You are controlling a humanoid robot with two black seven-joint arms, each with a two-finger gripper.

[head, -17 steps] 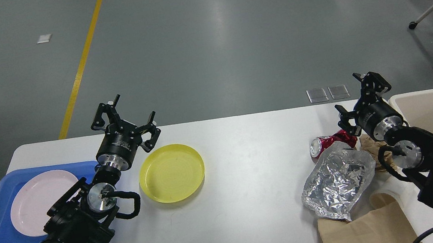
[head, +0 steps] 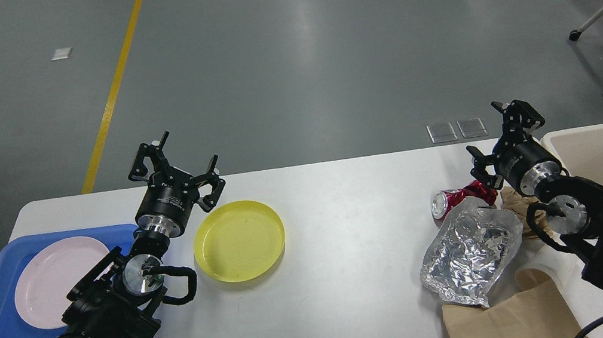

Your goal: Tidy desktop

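Lying on the desktop (head: pixel 355 281): yellow plate (head: pixel 239 240) beside spread, empty left gripper (head: pixel 180 163); crushed can (head: pixel 454 199) near spread, empty right gripper (head: pixel 498 133).

1. My left arm comes in from the near-left corner and reaches up toward the far side.
2. My left gripper (head: pixel 180 165) is raised at the arm's far end, fingers spread wide with nothing between them.
3. My right arm enters from the near-right corner, angled toward the far left.
4. My right gripper (head: pixel 499 135) looks parted and empty, though it is seen small and dark.
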